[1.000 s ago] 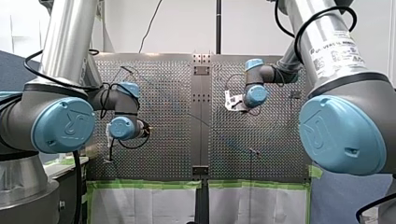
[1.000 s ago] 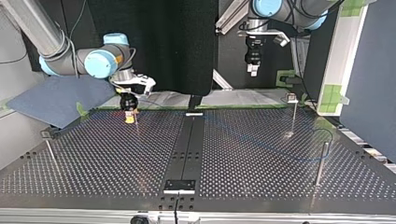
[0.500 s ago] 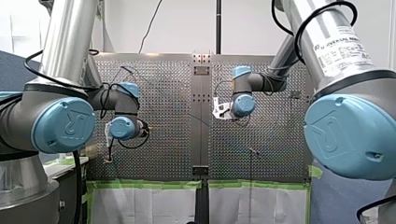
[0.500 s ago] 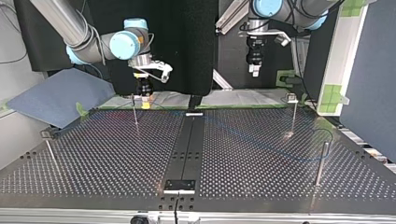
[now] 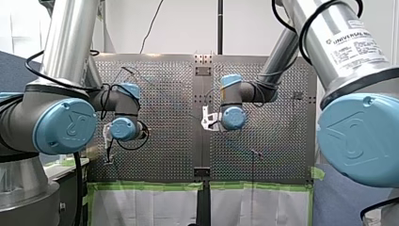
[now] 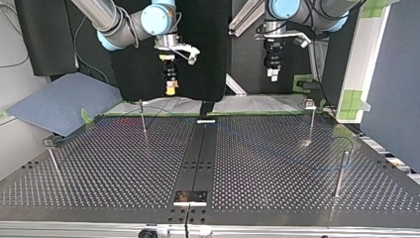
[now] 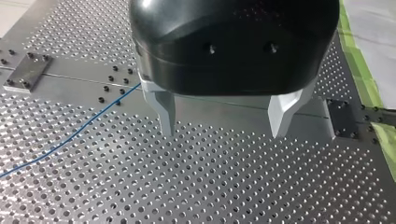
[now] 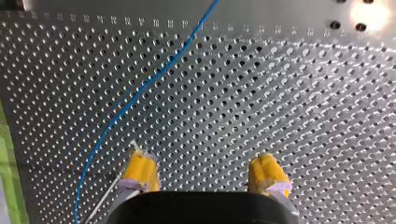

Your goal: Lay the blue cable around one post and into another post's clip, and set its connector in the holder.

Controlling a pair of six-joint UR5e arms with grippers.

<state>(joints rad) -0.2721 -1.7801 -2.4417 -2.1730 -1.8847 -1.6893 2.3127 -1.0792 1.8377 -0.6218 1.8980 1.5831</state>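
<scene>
Our right claw is wide open, with its yellow pads far apart, and it holds nothing. Our left claw is wide open too and holds nothing. The blue cable runs above the holey table. It curves past one yellow pad and touches neither claw. We cannot tell if any post has cable in its clip. In the top view both claws hang high over the table's far edge, well above the posts.
</scene>
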